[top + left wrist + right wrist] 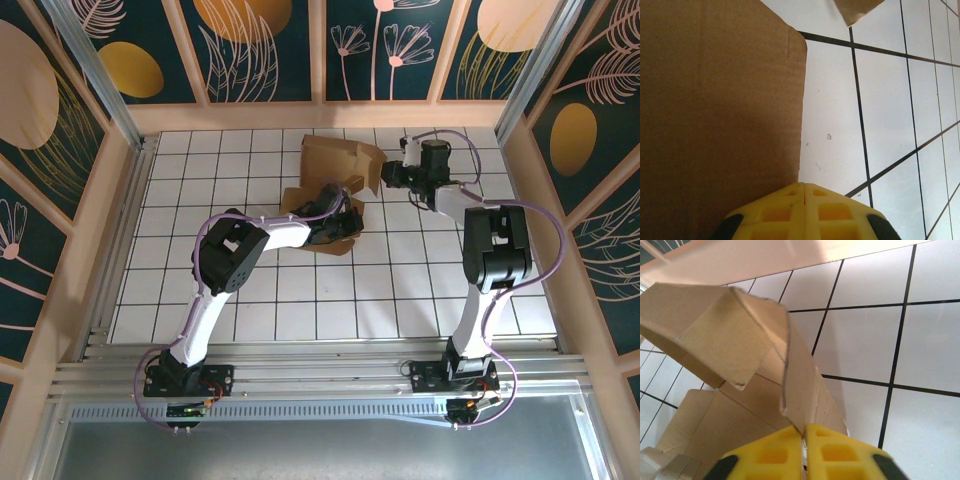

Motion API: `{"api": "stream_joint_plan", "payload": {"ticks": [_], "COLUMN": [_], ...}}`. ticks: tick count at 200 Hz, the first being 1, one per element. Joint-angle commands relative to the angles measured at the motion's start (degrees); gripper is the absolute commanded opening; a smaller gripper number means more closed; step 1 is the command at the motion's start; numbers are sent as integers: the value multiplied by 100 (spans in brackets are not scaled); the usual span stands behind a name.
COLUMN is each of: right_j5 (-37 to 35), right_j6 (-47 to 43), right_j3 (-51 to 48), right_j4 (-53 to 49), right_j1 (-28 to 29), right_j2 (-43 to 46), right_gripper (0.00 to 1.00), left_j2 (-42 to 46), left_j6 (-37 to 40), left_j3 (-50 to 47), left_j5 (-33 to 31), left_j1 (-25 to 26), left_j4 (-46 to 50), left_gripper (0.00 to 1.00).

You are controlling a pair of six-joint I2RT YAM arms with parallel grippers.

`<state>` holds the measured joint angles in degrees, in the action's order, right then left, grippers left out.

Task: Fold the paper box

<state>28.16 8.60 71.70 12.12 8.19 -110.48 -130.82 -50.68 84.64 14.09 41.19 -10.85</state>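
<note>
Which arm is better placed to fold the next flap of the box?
Right. The right gripper pinches a raised flap of the box; the left gripper is shut beside a panel, gripping nothing visible.

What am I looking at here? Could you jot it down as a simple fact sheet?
Setting: white tiled table
Object: brown paper box, partly folded, flaps raised
Left gripper: closed, beside a cardboard panel's edge
Right gripper: closed, pinching a raised flap
Stage: folding unfinished
</note>
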Motion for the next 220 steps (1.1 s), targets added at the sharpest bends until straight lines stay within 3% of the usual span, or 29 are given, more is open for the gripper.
{"api": "stream_joint_plan", "payload": {"ticks": [1, 35, 119, 220], "right_j5": [-22, -210, -1687, -1861], "right_j6": [171, 599, 1364, 2058], "right_j3": [56, -9, 514, 1090], "right_j4": [113, -17, -1434, -2261], "right_j1": [183, 377, 783, 1312], "right_j2": [68, 284, 404, 149], "right_gripper": [1, 0, 0, 0], "left_j2": [-243, -265, -324, -373], "left_j6": [69, 88, 106, 99], "left_j3": [59, 68, 166, 261], "left_j5": [-2, -16, 10, 25], "left_j1": [-42, -60, -117, -137], "left_j4": [285, 285, 284, 285], "left_gripper": [0, 0, 0, 0]}}
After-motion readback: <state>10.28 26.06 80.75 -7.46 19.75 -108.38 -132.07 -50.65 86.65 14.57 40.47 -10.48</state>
